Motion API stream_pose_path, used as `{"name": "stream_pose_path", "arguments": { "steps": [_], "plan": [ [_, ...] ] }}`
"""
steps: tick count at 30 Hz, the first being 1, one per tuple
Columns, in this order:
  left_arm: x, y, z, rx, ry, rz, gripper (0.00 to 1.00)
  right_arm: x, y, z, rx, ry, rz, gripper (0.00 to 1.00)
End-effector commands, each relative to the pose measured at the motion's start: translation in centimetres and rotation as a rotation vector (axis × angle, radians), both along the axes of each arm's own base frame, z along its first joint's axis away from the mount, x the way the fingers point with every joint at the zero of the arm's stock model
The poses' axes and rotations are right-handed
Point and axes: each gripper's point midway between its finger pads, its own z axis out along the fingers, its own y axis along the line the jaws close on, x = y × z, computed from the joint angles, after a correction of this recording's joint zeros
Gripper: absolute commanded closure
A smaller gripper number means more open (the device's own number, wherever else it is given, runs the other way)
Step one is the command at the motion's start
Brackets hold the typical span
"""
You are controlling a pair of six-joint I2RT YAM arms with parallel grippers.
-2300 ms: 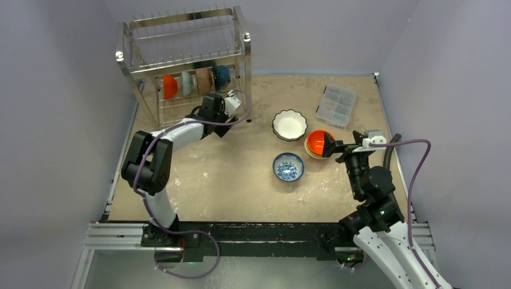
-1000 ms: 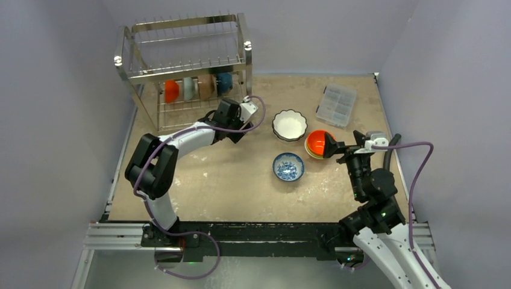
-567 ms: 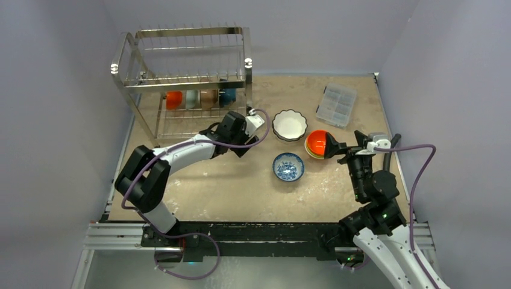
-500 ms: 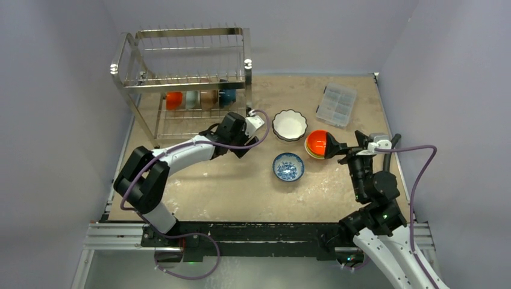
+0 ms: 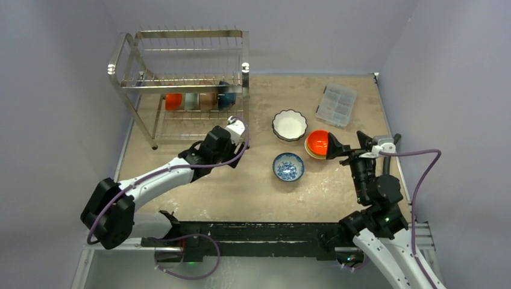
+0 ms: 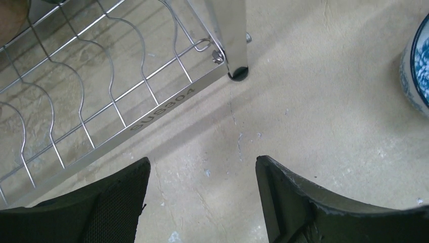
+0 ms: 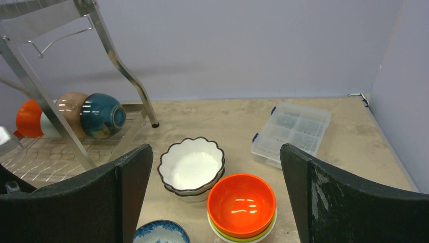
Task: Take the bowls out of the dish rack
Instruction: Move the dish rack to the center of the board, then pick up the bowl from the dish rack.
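Since the earlier frames the left arm has swung its shoulder out to the left and drawn back toward the near edge. The dish rack (image 5: pixel 245 81) has shifted with it, its feet now lying closer to the arms than 2.3 s ago. The right arm has barely changed.

The left gripper (image 6: pixel 202 164) is low over the bare surface (image 5: pixel 241 186), just in front of the rack's near right foot. Its jaws are spread wide with nothing between them. The wrist view shows the foot and the stamped lower rail right ahead of the fingertips.

Four bowls stand on edge in a row on the rack's lower tier: an orange bowl (image 5: pixel 173 101) at the left, then a pale bowl (image 5: pixel 191 101), a tan bowl (image 5: pixel 208 100) and a teal bowl (image 5: pixel 226 100) nearest the right post.

To the right of the rack, on the surface, sit the white scalloped bowls (image 5: pixel 289 124), which appear in the right wrist view as a stack of two. Farther right of the rack is an orange bowl nested on a yellow-green one (image 5: pixel 317 143). A blue-patterned bowl (image 5: pixel 288 166) lies right of the rack and nearer the arms. A clear compartment box (image 5: pixel 336 105) lies well to the rack's right.

The right gripper (image 5: pixel 345 146) is well to the right of the rack, beside the orange stack, with its jaws wide apart and holding nothing.
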Motion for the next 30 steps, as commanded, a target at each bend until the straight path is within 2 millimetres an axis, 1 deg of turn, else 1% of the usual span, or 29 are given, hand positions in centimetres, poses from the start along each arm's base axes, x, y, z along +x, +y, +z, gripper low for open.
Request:
{"name": "stream_pose_path", "arguments": {
  "steps": [1, 7, 11, 12, 16, 21, 25, 27, 30],
  "plan": [
    [0.9, 0.4, 2.5, -0.155, -0.113, 0.132, 0.25, -0.4, 0.3, 1.2, 0.027, -0.044, 0.025, 0.01],
    [2.6, 2.6, 5.1, -0.318, -0.306, 0.342, 0.23, -0.6, 0.4, 1.2, 0.031, -0.05, 0.038, 0.01],
    [4.4, 4.6, 6.0, -0.328, -0.404, 0.508, 0.22, -0.8, 0.3, 1.3, 0.034, -0.055, 0.038, 0.01],
    [4.9, 4.9, 6.1, -0.32, -0.414, 0.534, 0.22, -0.9, 0.3, 1.4, 0.035, -0.057, 0.039, 0.01],
    [7.0, 4.7, 6.2, -0.294, -0.449, 0.587, 0.21, -1.0, 0.1, 1.5, 0.037, -0.064, 0.034, 0.01],
    [9.3, 4.5, 5.8, -0.226, -0.494, 0.629, 0.2, -1.1, 0.2, 1.4, 0.038, -0.065, 0.036, 0.01],
    [11.4, 4.9, 5.4, -0.19, -0.505, 0.643, 0.2, -1.0, 0.1, 1.3, 0.038, -0.064, 0.033, 0.01],
    [12.3, 5.2, 4.8, -0.163, -0.497, 0.649, 0.19, -1.0, 0.2, 1.2, 0.038, -0.062, 0.033, 0.01],
    [13.6, 5.3, 4.8, -0.149, -0.501, 0.644, 0.19, -0.8, 0.1, 1.1, 0.035, -0.057, 0.03, 0.01]
  ]
}}
